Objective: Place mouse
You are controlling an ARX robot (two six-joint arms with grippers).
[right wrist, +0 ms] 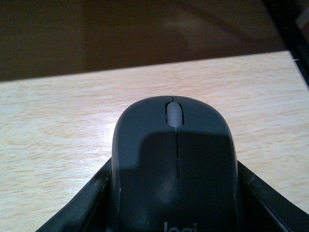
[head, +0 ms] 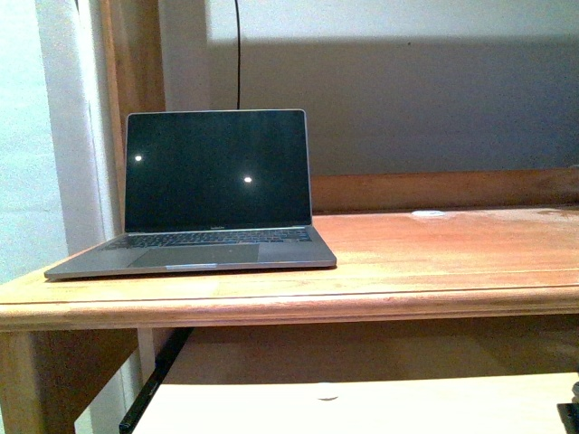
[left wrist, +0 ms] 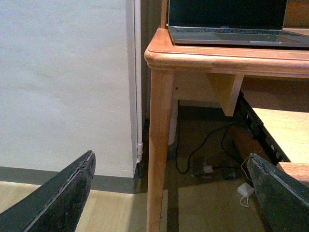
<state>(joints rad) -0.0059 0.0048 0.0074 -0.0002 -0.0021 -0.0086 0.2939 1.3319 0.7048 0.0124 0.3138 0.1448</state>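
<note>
The mouse (right wrist: 175, 169) is dark grey, with a scroll wheel and a faint logo. It fills the lower middle of the right wrist view. My right gripper (right wrist: 174, 212) is shut on the mouse, one black finger on each flank, above a pale wooden shelf (right wrist: 58, 145). In the front view the mouse is hidden; only a dark bit of the right arm (head: 572, 407) shows at the bottom right corner. My left gripper (left wrist: 171, 193) is open and empty, well above the floor beside the desk leg (left wrist: 159, 145). Its two black fingers (left wrist: 63, 198) stand far apart.
An open laptop (head: 213, 194) with a dark screen stands on the left part of the wooden desk (head: 434, 262). A small white disc (head: 427, 214) lies at the desk's back. A pale pull-out shelf (head: 362, 407) sits below. Cables and a white plug (left wrist: 245, 191) lie on the floor.
</note>
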